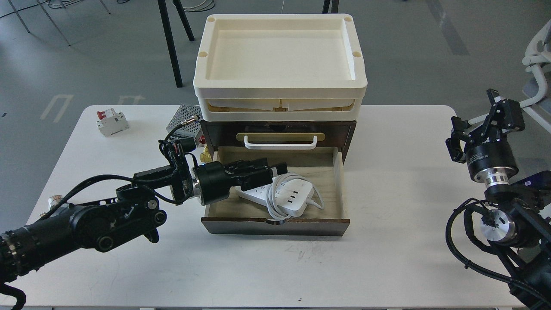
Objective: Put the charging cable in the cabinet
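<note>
Grey floor, white table (387, 258) | centre: dark brown wooden cabinet (275, 129), drawer out to receive load | white power strip charging cable (286, 193) lies inside drawer | left gripper (275, 171) over strip, grip unclear | right gripper (501, 114) far right, idle, fingers indistinct

Your robot's left arm (86, 219) is matte black, built of thick rounded segments with round joint caps and looped black cables running along it. Your right arm (495, 189) is black too, with a silver ring at the wrist, white lettering on the drum housing, and black cables coiled beside it.
</note>
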Robot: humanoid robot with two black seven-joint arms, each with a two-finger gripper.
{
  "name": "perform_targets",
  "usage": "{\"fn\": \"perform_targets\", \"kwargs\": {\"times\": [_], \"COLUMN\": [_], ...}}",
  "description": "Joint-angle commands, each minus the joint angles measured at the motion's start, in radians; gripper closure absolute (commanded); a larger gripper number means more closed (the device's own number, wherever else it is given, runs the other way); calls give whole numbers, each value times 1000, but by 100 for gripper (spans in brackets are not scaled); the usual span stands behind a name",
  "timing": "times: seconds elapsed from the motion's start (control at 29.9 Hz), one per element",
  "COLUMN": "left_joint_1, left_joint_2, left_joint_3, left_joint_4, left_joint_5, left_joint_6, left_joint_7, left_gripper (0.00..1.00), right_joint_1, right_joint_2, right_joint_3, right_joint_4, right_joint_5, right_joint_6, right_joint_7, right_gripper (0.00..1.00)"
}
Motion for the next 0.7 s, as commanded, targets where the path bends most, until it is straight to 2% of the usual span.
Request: {"fn": "perform_targets", "kwargs": {"times": [0.0,0.13,0.2,0.47,0.67], "left_joint_1": [17,28,28,31,33], "left_joint_2": [156,352,415,552,544], "left_joint_3": [-2,-19,-42,-123,-131], "left_joint_4": [-157,-290,-304,-275,-157], "left_joint_5": [-33,-113,-203,-804,-1147], "left_joint_6": [3,13,26,41,27], "left_joint_7": [0,0,0,0,0], "left_gripper": [6,6,6,5,5], "right_joint_1": [0,0,0,0,0], "right_joint_2": [0,0,0,0,-2], "right_joint_3": [0,0,-2,-3,-5], "right_joint_4": [0,0,0,0,2], "right_joint_5": [0,0,0,0,0], "right_joint_6": [0,0,0,0,1], "right_joint_7": [0,0,0,0,0], "right_gripper": [1,1,1,1,1]}}
